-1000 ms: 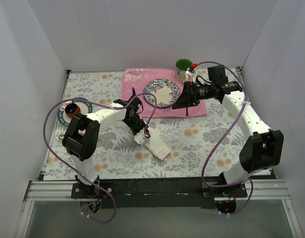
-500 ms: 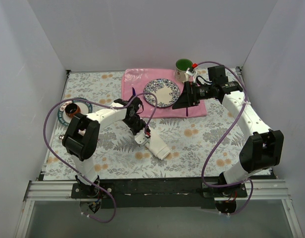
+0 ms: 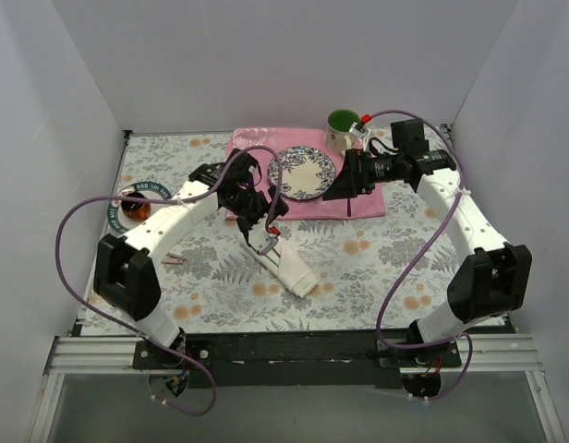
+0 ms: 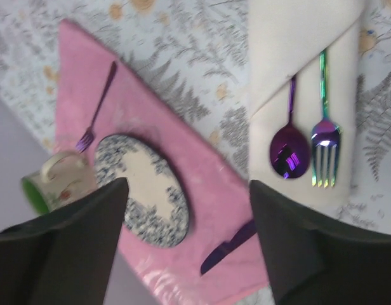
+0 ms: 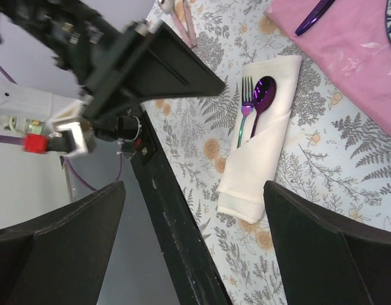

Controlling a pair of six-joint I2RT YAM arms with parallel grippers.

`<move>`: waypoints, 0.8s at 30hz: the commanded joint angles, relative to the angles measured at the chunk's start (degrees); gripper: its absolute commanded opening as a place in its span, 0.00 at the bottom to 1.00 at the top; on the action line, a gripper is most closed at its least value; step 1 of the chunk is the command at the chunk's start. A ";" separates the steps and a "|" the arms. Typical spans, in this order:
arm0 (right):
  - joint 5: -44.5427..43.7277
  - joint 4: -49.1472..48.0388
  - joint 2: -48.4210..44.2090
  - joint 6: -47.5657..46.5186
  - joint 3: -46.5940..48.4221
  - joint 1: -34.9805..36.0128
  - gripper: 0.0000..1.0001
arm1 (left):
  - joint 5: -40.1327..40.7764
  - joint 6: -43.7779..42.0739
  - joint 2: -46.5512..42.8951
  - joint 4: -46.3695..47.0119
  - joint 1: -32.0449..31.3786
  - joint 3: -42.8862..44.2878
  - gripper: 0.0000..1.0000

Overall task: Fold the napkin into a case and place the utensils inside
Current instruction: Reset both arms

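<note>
Clearly the case (image 4: 278,57) is the thing to be careful with. It lies flat on the flowered tablecloth (image 3: 377,258), just on the near side of the pink placemat (image 4: 87,95), with the utensils tucked in its diagonal pocket. The spoon (image 4: 289,152) and the fork (image 4: 324,143) lie side by side, heads out and handles hidden under the flap. My left pincer (image 4: 188,185) hangs above it, spread wide and holding nothing. My right pincer (image 5: 194,190) is just as wide and just as empty, up over the placemat beside the plate (image 3: 306,173). I judge the cloth to be soft, light and limp. Only its own weight and the creases hold the folds, so a tug at one corner or a single layer would likely open the pocket. The metal pieces look thin, stiff and slick, so I would expect them to slide out if the bundle tipped head-down. If I had to shift it, I would pinch across the middle of the pocket, through all the layers and the handles together, and keep it level. To straighten one piece, I would grip its neck just above the flap's edge, not the glossy bowl.
</note>
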State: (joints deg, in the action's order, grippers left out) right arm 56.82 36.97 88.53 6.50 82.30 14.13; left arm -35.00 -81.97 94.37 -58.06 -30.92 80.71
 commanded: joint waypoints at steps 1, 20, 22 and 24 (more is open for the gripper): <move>-1.62 -1.99 -5.03 -2.20 1.72 -1.38 0.99 | 1.94 14.44 -7.70 2.60 0.07 6.47 0.98; -21.74 6.10 -29.63 -12.13 -15.31 -11.40 0.99 | 0.48 121.47 -8.23 -1.44 18.42 21.19 0.98; -24.47 5.57 -32.54 -12.39 -17.95 -12.19 0.99 | -0.59 126.25 -10.50 1.10 22.64 16.53 0.98; -27.27 5.83 -34.73 -14.23 -21.03 -13.07 0.99 | -1.03 127.41 -12.53 2.94 26.15 10.82 0.98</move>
State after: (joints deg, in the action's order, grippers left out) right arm 36.99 42.85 57.58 -4.34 65.32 2.68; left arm -29.32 30.28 86.43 -54.02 -10.00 99.61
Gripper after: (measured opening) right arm 0.986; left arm 0.982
